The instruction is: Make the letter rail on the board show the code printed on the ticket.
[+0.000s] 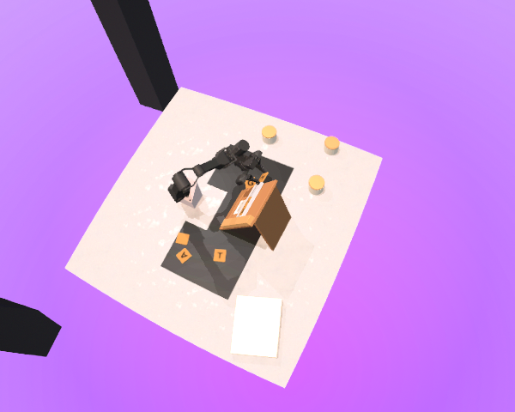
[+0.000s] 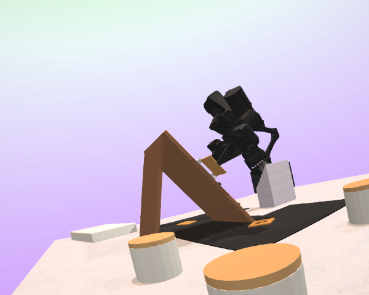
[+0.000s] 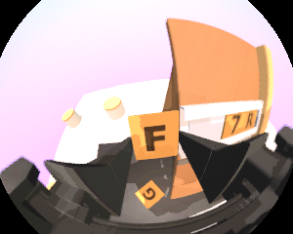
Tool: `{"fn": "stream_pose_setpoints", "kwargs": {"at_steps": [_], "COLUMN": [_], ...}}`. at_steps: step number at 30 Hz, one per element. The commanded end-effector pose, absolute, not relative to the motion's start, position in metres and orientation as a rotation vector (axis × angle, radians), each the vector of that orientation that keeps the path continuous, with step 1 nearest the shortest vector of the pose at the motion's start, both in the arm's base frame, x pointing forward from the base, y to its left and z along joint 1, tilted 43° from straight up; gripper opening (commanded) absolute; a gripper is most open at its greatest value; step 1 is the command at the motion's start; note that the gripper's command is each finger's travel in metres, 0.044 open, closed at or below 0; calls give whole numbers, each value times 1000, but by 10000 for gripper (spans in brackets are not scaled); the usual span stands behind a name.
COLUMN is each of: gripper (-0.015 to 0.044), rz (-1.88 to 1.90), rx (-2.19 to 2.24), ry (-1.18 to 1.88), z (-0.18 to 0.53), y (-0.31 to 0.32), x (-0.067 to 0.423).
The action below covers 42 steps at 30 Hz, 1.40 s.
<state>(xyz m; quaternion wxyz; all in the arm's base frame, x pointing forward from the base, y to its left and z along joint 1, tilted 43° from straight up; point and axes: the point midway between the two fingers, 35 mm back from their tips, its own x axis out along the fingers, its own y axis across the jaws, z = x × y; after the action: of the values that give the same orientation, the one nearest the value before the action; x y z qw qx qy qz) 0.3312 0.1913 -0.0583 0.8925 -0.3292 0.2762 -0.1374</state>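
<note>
Orange square F tile clamped between closed gripper jaws; letter legible from wrist only, blank flat slab from exterior.

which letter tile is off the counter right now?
The F tile: it is clamped between the fingers, held up beside the sloped board. The G tile, T tile and some others lie flat on the dark mat.
</note>
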Motion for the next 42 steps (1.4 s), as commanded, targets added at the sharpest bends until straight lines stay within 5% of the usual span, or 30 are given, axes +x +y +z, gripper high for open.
{"fn": "stream_pose_setpoints", "kwargs": {"at_steps": [1, 42], "gripper": [0, 0], "rz": [-282, -282], "rx": [-686, -688], "ry": [577, 577], "z": [-58, -44], "y": [189, 174], "x": [330, 329]}}
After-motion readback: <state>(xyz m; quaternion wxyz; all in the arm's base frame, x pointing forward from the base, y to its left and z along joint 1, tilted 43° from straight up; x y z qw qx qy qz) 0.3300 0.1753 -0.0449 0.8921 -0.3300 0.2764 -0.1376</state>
